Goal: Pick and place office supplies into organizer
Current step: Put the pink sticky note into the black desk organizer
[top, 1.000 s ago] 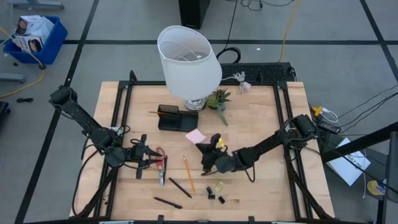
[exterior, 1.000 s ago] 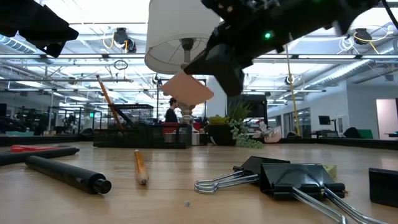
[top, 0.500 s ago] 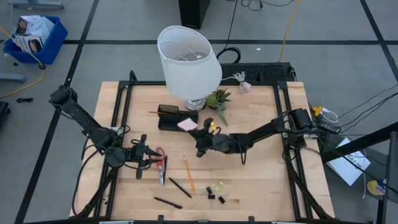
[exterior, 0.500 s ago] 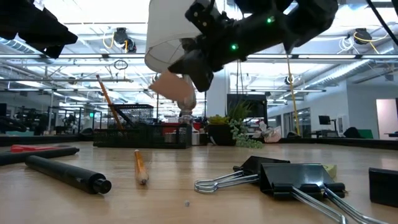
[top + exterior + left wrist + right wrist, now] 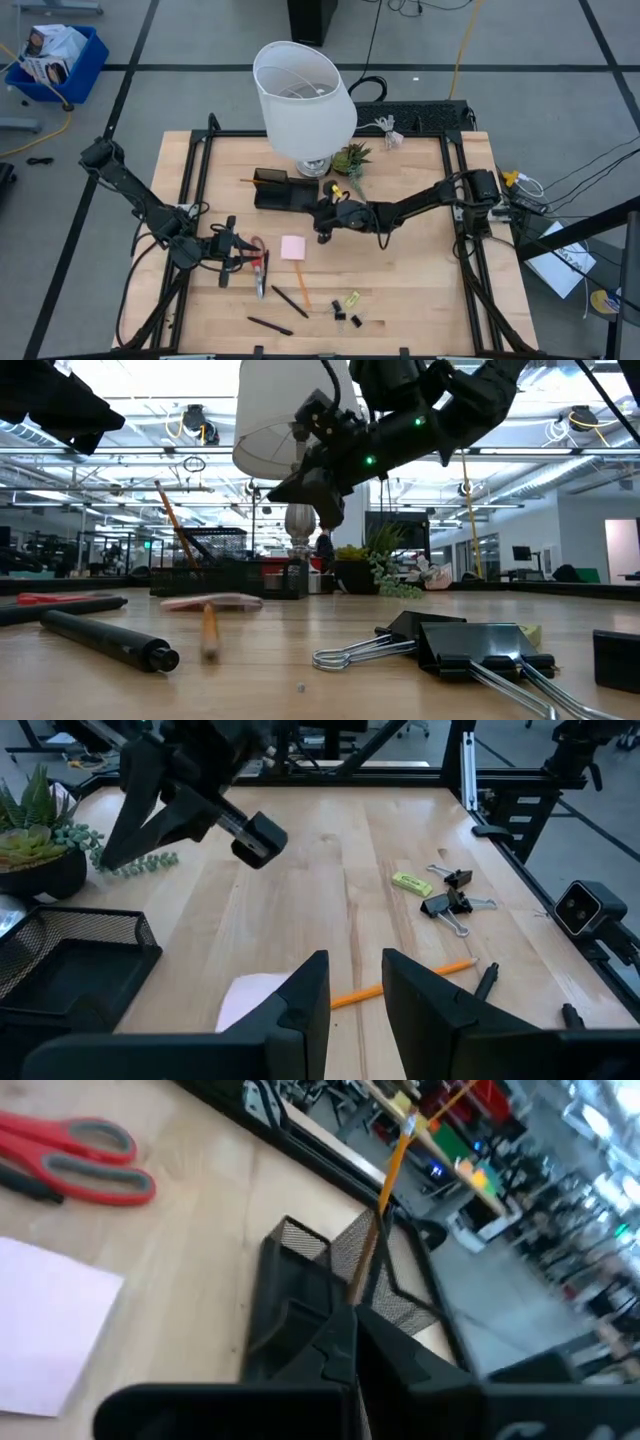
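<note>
The pink sticky-note pad [image 5: 293, 247] lies flat on the table, its near edge over the far end of an orange pencil [image 5: 304, 288]; the low view shows the pad [image 5: 210, 601] resting on that pencil [image 5: 208, 631]. The black organizer [image 5: 284, 190] stands in front of the lamp with a pencil [image 5: 385, 1210] leaning in it. My right gripper [image 5: 321, 224] is shut on nothing, held above the table by the organizer's right end. My left gripper [image 5: 243, 252] waits open at the left, beside the red-handled scissors [image 5: 259, 268]. Its fingers [image 5: 300, 1005] have nothing between them.
Two black pens [image 5: 289, 301] [image 5: 270, 325], black clips [image 5: 347, 316] and a yellow-green piece [image 5: 351, 298] lie near the front edge. The white-shaded lamp [image 5: 303, 95] and a small plant [image 5: 350, 160] stand at the back. The table's right half is bare wood [image 5: 410, 270].
My right gripper has carried the pink pad from the table's middle toward the far edge and the organizer. The pad has then come out of the gripper and fallen. It now lies flat on the table on the pencil's end, nearer than the organizer.
</note>
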Controlling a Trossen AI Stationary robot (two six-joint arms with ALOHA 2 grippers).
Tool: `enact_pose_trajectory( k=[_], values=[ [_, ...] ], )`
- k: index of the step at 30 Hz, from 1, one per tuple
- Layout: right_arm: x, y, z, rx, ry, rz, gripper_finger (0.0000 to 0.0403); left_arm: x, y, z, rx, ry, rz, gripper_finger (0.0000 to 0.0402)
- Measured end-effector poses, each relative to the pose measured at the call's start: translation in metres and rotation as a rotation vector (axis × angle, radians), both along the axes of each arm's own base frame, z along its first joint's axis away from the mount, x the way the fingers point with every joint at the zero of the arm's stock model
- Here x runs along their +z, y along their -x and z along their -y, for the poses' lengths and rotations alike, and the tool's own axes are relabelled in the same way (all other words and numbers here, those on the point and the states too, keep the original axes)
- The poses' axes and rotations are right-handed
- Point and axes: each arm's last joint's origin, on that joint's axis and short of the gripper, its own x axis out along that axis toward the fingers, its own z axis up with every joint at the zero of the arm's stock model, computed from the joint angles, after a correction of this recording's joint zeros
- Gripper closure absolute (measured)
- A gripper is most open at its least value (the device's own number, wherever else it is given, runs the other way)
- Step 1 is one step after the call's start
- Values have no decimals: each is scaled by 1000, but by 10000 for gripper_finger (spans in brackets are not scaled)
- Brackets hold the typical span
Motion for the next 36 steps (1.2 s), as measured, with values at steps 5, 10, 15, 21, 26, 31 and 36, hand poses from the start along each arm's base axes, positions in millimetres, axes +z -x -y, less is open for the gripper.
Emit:
enact_pose_trajectory(
  k=[5,10,15,21,26,31,36],
  values=[
    [-5,2,-23,113,-245,3,400,-1,0,0,0,-6,-6,304],
    [-8,10,-71,259,-303,-41,351,-2,1,0,1,-9,-15,304],
    [-24,21,-109,260,-197,-105,254,-1,0,0,1,-7,-12,304],
    [-52,19,-114,211,-101,-129,150,1,0,0,5,2,9,304],
    [-68,2,-113,225,-19,-148,128,1,0,0,5,-5,7,304],
    [-71,-19,-113,223,26,-203,139,0,0,0,4,-9,2,304],
    [-71,-27,-114,203,51,-311,146,0,0,0,1,2,-1,304]
  ],
)
